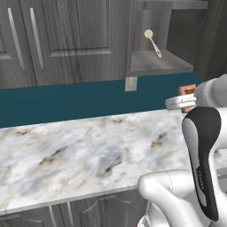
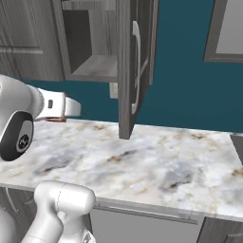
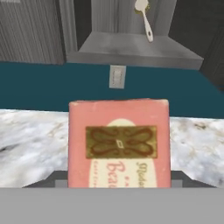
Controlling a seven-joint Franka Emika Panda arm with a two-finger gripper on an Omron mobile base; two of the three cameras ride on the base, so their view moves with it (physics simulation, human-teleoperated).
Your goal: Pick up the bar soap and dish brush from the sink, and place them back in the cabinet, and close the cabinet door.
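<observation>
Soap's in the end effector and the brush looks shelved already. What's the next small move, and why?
Probably raise and carry the soap forward toward the open cabinet. The hand view shows the soap held above the counter, well below the shelf, where the brush already leans. The door stands open, so the way in looks free.

The robot arm (image 1: 201, 155) is glossy white with rounded, tubular links — smooth shells without visible cables. A black elongated inlay runs along one link, and a round dark joint cap (image 2: 18, 136) carries a small pale ring marking.
</observation>
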